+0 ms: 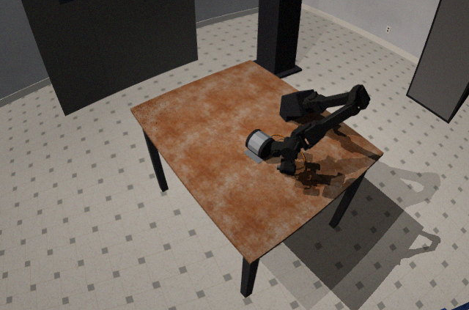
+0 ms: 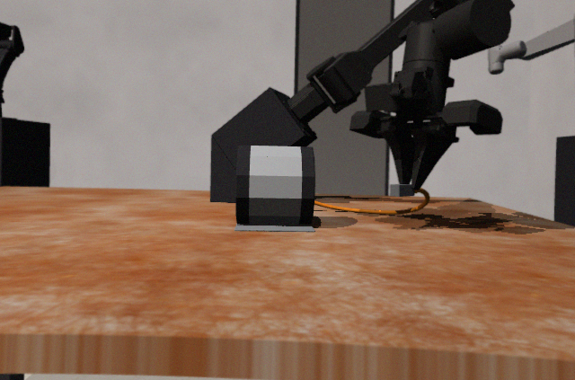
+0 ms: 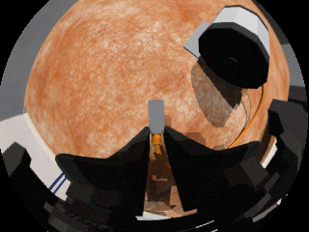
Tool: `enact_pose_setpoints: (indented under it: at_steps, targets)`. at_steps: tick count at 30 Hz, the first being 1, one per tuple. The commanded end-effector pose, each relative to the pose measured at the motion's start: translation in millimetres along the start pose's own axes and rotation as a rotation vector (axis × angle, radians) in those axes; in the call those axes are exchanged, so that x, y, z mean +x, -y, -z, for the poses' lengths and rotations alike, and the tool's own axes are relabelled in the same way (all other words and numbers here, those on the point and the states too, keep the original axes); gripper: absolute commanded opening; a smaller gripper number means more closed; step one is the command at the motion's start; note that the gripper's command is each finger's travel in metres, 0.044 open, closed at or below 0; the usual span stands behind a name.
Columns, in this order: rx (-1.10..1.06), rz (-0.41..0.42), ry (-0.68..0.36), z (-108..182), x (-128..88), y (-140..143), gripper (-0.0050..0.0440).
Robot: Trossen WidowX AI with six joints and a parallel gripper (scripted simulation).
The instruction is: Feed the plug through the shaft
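Plug [image 2: 401,190] pinched between downward-pointing claw [image 2: 410,183] tips

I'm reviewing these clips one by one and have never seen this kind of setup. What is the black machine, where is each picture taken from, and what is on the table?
The black machine is a jointed robot arm ending in a two-fingered gripper. One picture looks down from high in the room, one looks level across the table, and the round one comes from a camera on the arm's wrist. On the table stands a grey and black motor, a short drum with a hollow shaft. An orange cable runs from its side to a small grey plug. The gripper is shut on that plug, just above the tabletop.
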State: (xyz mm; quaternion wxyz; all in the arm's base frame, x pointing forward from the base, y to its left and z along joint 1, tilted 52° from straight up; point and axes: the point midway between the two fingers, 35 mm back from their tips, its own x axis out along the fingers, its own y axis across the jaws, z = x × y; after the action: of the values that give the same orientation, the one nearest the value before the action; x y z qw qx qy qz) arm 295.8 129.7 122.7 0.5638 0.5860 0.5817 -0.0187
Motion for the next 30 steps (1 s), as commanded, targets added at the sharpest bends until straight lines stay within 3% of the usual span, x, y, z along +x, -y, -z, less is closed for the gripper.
enact_pose_setpoints:
  at_steps: [1,5,8,30]
  targets:
    - [0.273,0.061,0.003,-26.2,3.9,47.6,0.0]
    - [0.537,0.103,0.009,-30.7,3.5,57.9,0.0]
    - [0.596,0.112,0.008,-31.2,3.5,59.1,0.0]
    - [0.596,0.112,0.008,-45.7,5.9,69.6,0.0]
